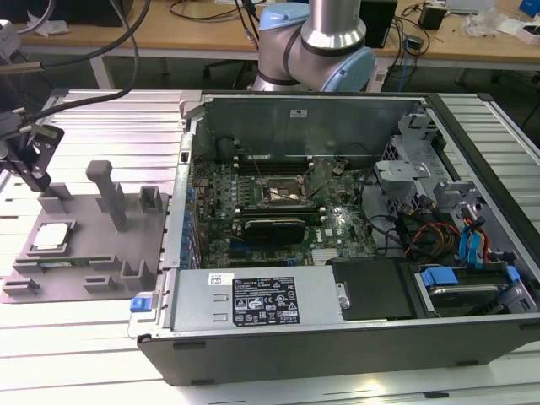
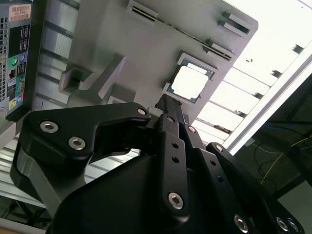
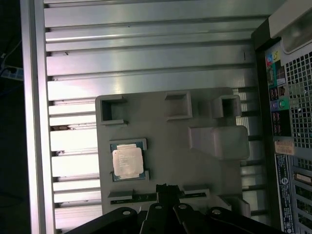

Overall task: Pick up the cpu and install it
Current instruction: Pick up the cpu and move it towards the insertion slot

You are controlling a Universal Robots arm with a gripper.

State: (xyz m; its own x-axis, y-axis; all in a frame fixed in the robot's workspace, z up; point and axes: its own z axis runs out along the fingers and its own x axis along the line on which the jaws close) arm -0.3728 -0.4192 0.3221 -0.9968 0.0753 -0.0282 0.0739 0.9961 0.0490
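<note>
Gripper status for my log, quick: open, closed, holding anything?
Gripper: closed; the cpu lies on the fixture plate, not held.

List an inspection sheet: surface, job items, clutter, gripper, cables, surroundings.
Surface: ribbed metal table carrying a grey fixture plate and open computer case.
Job's things: cpu lies flat in its recess on the fixture plate; socket sits inside the case.
Clutter: memory stick on the fixture plate; loose items on the bench behind.
Gripper: gripper hangs above the plate near the cpu, apart from it.
Cables: coloured leads inside the case; black cables at the exterior view's left.
Surroundings: wooden bench behind.
</note>
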